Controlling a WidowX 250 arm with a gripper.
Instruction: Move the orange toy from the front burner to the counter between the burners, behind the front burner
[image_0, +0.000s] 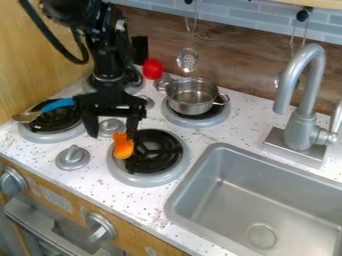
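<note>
Camera view had the black gripper (113, 129) over the stove, fingers wide apart, gripping nothing! The orange object (123, 146) sat unheld at the front burner's (148, 181) left edge; placed already or awaiting pickup, impossible to tell.

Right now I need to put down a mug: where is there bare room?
The counter between the burner under the pot, the faucet and the sink is free; so is the sink's floor. It is crowded at left, around the hand, the blue-handled utensil and the orange object on the front burner.
</note>
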